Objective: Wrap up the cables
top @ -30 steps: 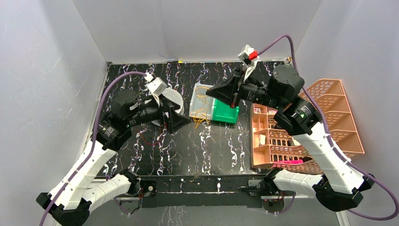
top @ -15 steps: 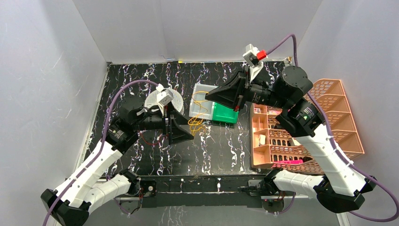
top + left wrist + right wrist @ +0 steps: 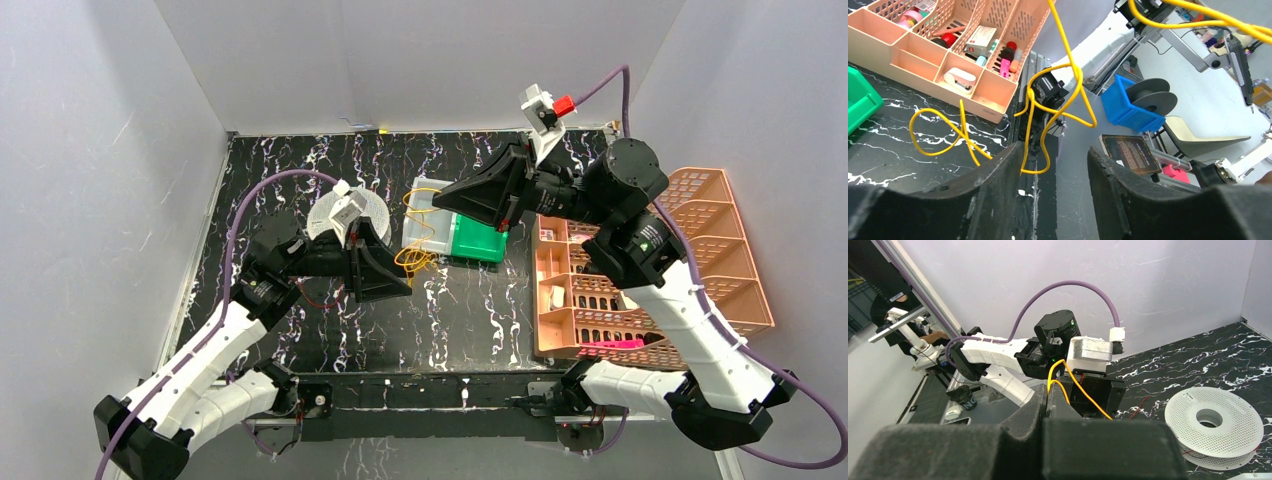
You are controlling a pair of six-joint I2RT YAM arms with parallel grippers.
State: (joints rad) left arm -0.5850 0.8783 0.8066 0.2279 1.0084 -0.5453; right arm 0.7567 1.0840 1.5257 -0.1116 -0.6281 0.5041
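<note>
Right gripper [image 3: 1046, 397]: jaws fully closed, pinching the yellow cable [image 3: 1075, 70]. In the right wrist view the strand leaves the seam between the closed fingers and arcs away towards the left arm. The gripper hangs above the bench [image 3: 470, 310], over the far middle, above a clear tray [image 3: 425, 225] and the green bin [image 3: 478, 240] that sits against the tray's right side.

Left gripper [image 3: 1055, 152]: jaws partly apart with a clear gap between the fingers. In the left wrist view a loop of the yellow cable hangs down into that gap, close to the inner face of one finger [image 3: 998, 185]. Fingers not pressed onto it. Whether the loop touches that finger: cannot tell.

Yellow cable: a loose, knotted tangle between the two grippers, near the middle of the bench, just off the near-left corner of the clear tray. One strand runs up from it to the right gripper.

Red cable [image 3: 316, 300]: lies on the bench left of the middle, under the left arm; not held.

White spool [image 3: 1235, 430]: flat on the bench towards the far-left corner, partly covered by the left wrist in the top view.

Pink organiser [image 3: 715, 215]: at the right edge of the bench, small items in its compartments.
</note>
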